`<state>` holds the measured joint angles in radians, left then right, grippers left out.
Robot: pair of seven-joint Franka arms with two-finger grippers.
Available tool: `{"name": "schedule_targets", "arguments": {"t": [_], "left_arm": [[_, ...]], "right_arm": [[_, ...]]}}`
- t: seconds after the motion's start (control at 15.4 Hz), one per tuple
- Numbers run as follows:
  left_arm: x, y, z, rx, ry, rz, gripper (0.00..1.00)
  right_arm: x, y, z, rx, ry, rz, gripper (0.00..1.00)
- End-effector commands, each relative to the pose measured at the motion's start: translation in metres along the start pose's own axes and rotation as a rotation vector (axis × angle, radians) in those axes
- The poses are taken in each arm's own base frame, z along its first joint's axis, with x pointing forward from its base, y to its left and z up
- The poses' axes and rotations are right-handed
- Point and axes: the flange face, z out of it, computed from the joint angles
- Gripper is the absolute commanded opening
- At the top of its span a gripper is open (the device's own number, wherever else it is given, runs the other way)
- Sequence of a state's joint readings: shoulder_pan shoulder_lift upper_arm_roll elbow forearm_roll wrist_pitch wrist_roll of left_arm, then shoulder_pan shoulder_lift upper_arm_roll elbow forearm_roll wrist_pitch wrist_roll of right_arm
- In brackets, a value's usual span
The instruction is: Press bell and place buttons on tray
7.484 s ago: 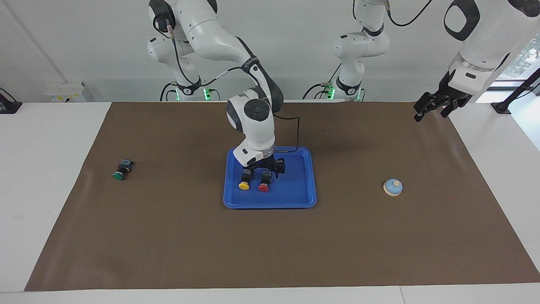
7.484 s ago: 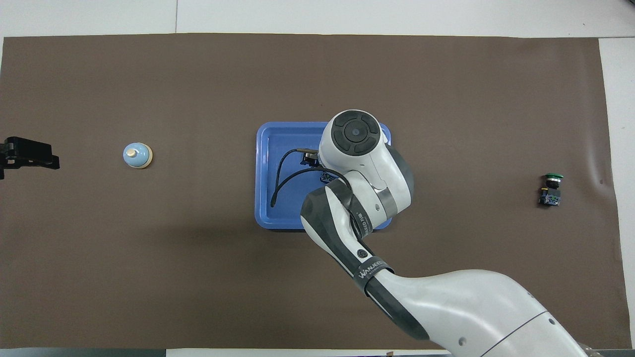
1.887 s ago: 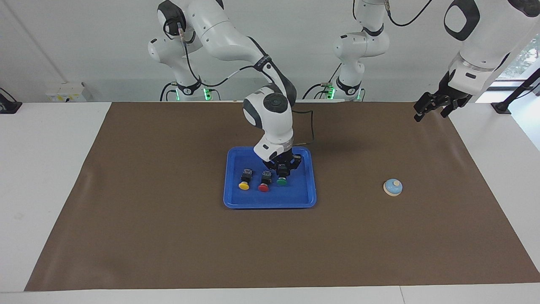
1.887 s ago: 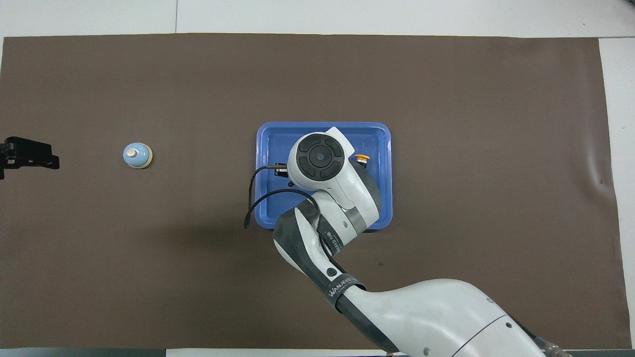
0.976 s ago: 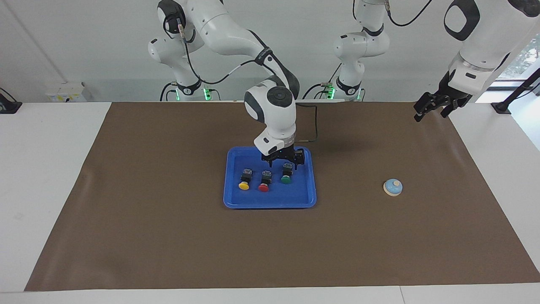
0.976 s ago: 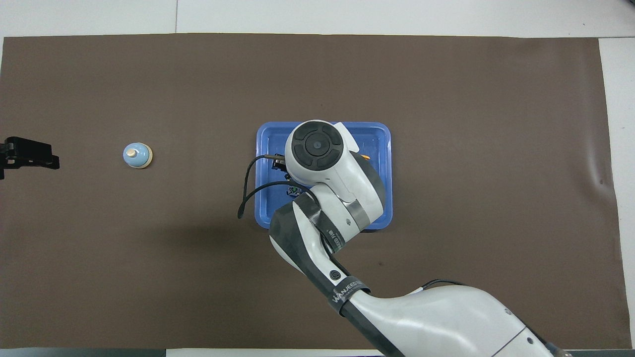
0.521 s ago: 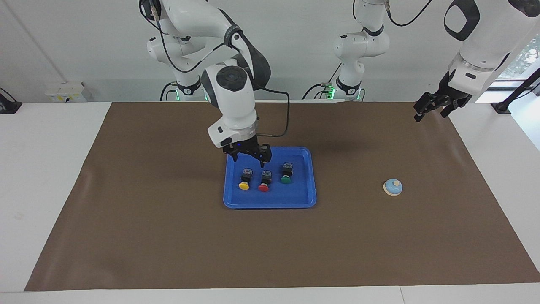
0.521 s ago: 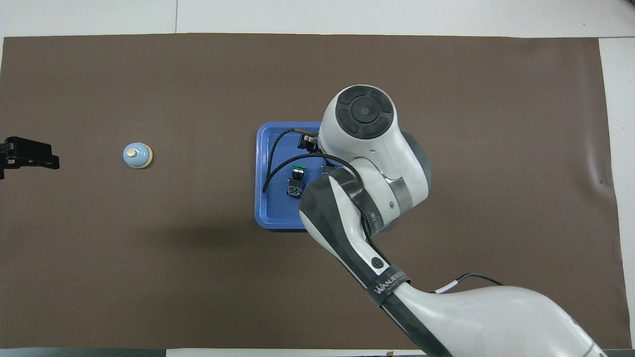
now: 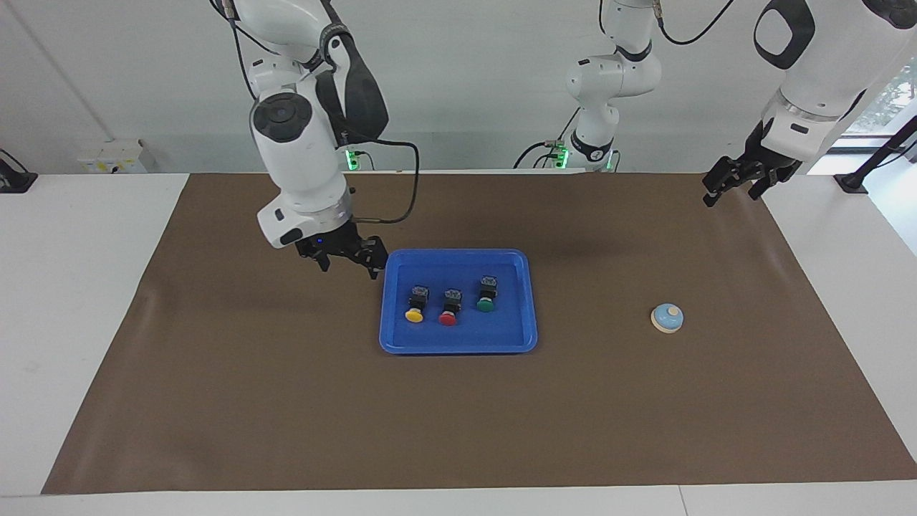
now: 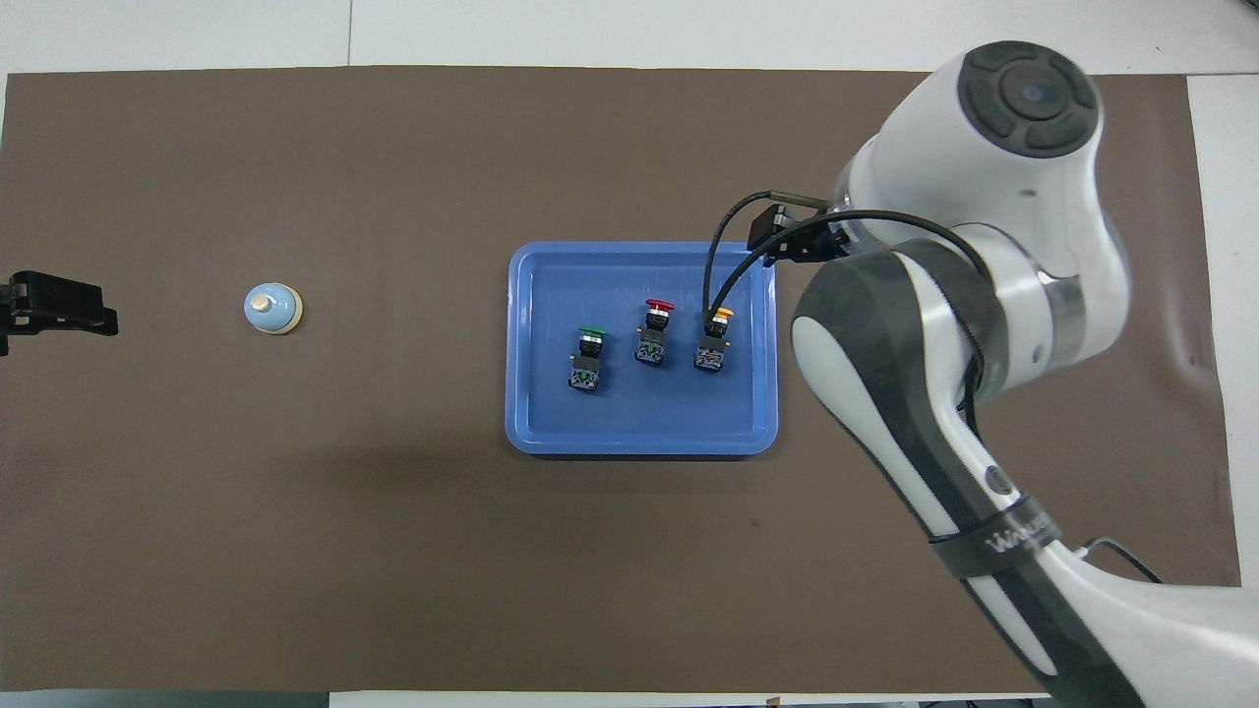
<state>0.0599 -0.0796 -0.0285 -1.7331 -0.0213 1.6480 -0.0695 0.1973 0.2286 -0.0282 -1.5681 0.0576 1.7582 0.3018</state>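
The blue tray [image 9: 458, 345] [image 10: 639, 444] lies mid-mat with three buttons lying in a row inside it: yellow [image 9: 415, 304] [image 10: 712, 341], red [image 9: 449, 308] [image 10: 653, 334] and green [image 9: 486, 295] [image 10: 587, 359]. My right gripper [image 9: 349, 264] hangs open and empty above the mat, just off the tray's edge toward the right arm's end; the arm's own bulk hides only part of it in the overhead view. The light-blue bell [image 9: 667, 318] [image 10: 271, 308] stands alone on the mat toward the left arm's end. My left gripper [image 9: 732, 192] [image 10: 59, 305] waits open and raised over the mat's edge at that end.
A brown mat [image 9: 286, 401] covers most of the white table [image 9: 71, 287]. A black cable loops from the right wrist [image 10: 723, 265] over the tray's corner.
My right gripper has lifted off the green button, which stays in the tray, and swung off the tray toward the right arm's end. The left arm has not moved.
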Motion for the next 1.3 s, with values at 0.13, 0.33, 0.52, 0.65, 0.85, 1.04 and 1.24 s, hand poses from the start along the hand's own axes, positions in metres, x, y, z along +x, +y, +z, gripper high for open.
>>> {"name": "schedule_targets", "arguments": {"t": [0.13,0.33,0.52,0.65,0.85,1.04,1.24], "left_arm": [[0.001,0.000,-0.004,0.011,-0.006,0.005,1.00],[0.001,0.000,-0.004,0.011,-0.006,0.005,1.00],[0.001,0.000,-0.004,0.011,-0.006,0.005,1.00],[0.001,0.000,-0.004,0.011,-0.006,0.007,1.00],[0.001,0.000,-0.004,0.011,-0.006,0.005,1.00],[0.001,0.000,-0.004,0.011,-0.006,0.005,1.00],[0.001,0.000,-0.004,0.011,-0.006,0.005,1.00]], "right_arm": [[-0.012,0.058,-0.030,0.004,-0.043,-0.132,1.00],[-0.023,0.086,-0.054,0.004,-0.048,-0.166,1.00],[-0.049,0.115,-0.093,0.002,-0.041,-0.177,1.00],[-0.070,0.127,-0.116,-0.013,-0.055,-0.172,1.00],[-0.085,0.139,-0.134,-0.066,-0.048,-0.186,1.00],[-0.082,0.142,-0.134,-0.067,-0.027,-0.184,1.00],[-0.078,0.142,-0.123,-0.067,-0.019,-0.182,1.00]]}}
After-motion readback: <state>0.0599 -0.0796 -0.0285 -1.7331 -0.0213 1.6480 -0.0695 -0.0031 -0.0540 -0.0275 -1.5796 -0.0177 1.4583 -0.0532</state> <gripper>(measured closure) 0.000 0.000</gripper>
